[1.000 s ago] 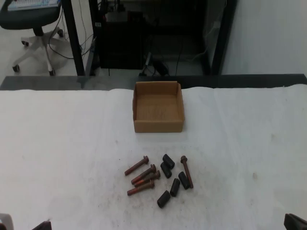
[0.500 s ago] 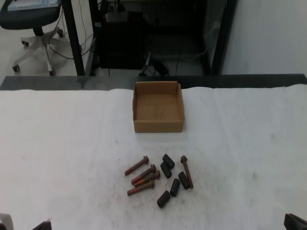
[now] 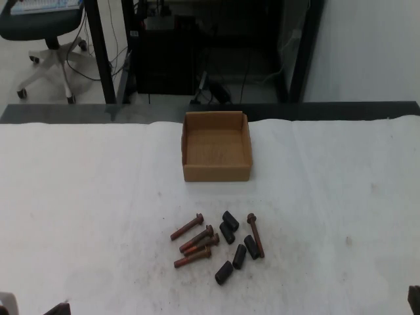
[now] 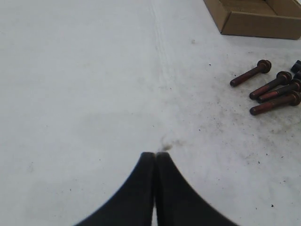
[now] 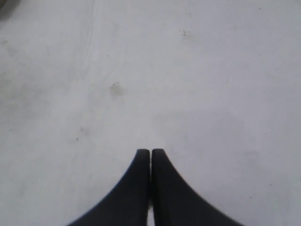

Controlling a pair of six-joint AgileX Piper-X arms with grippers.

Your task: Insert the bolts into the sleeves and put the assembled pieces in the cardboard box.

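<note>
Lying loose on the white cloth point(image 3: 79, 197) in the high view, the parts sit in one small cluster toward the near-centre of the bench, w/ the cardboard box point(image 3: 216, 172) well apart beyond them, upright and open-topped, bare cardboard floor showing inside. Four bolts point(image 3: 197, 239) lie at the cluster's left side, roughly parallel and slanted, heads toward the box side; three are bunched close, the farthest one sits a bit apart. A fifth bolt point(image 3: 255, 235) lies on the right edge of the cluster, pointing approx. along the box-to-camera line, just beside one sleeve. Five black sleeves point(image 3: 227, 233) are scattered btwn the bolt group and that fifth bolt, all on their sides, none w/ a bolt in it; one lies nearest the camera, slightly off from the rest. Left gripper point(image 4: 155, 157): fingers pressed together tip to tip, low over bare cloth, w/ the four bolts and a corner of the box off to one side ahead of it. Right gripper point(image 5: 150, 153): fingers likewise pressed together, over lightly stained cloth.
</note>
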